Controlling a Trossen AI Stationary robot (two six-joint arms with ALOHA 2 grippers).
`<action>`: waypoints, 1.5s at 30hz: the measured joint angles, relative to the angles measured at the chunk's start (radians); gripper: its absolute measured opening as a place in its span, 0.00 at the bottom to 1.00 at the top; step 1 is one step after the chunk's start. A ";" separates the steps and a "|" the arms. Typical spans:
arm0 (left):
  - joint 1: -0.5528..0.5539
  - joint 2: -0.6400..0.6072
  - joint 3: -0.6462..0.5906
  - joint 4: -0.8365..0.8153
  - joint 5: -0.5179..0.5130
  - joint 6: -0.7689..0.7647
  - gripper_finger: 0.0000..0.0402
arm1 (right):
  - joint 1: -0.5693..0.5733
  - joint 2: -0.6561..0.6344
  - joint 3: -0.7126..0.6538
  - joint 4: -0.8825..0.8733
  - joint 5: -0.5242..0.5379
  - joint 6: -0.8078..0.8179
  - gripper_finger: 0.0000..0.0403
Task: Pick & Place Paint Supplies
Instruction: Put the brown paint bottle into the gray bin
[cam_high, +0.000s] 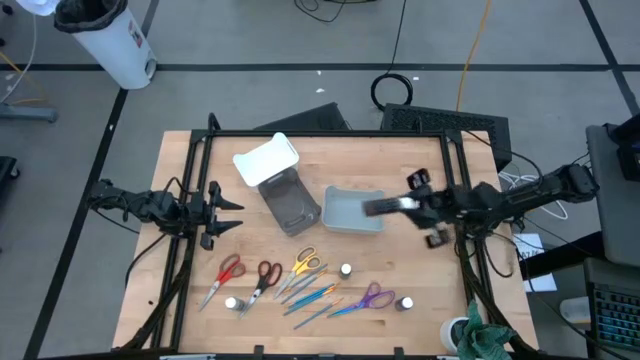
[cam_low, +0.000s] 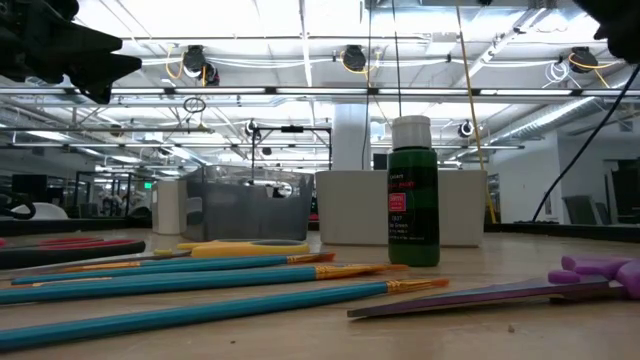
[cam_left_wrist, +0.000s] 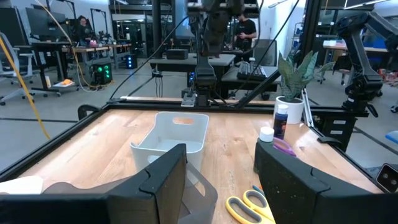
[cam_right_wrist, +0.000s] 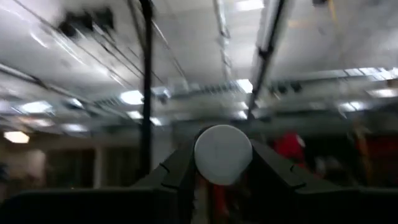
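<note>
My right gripper (cam_high: 385, 207) hangs above the pale bin (cam_high: 345, 222) at the table's middle, shut on a small bottle with a white cap (cam_right_wrist: 222, 154). My left gripper (cam_high: 225, 205) waits open at the table's left side, nothing between its fingers (cam_left_wrist: 165, 177). Along the near part of the table lie red scissors (cam_high: 228, 272), yellow scissors (cam_high: 303, 265), purple scissors (cam_high: 372, 297), several teal brushes (cam_high: 310, 295) and white-capped bottles (cam_high: 346, 270) (cam_high: 405, 303). In the low view a green bottle (cam_low: 412, 190) stands upright behind the brushes (cam_low: 200, 290). My right gripper pinches the bottle between its two fingers (cam_right_wrist: 180, 168), one on each side just below the round white cap (cam_right_wrist: 222, 143), which faces back toward the wrist. The gripper slants upward. The bottle is lifted clear, over the pale bin; its body is hidden behind the cap.
A clear grey bin (cam_high: 290, 205) stands left of the pale one, with a white bin (cam_high: 266, 160) behind it. A potted plant (cam_high: 478, 338) sits at the near right corner. A black frame (cam_high: 200, 150) edges the table.
</note>
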 joint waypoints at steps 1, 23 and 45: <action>0.000 0.000 0.000 0.000 0.000 0.000 0.50 | 0.000 0.000 0.032 -0.111 0.033 -0.017 0.26; 0.000 0.000 0.000 0.001 0.000 0.000 0.50 | -0.291 0.249 0.543 -1.763 0.066 -0.014 0.26; 0.000 0.000 0.000 0.001 0.000 0.000 0.50 | -0.366 0.448 0.543 -1.800 0.035 -0.065 0.26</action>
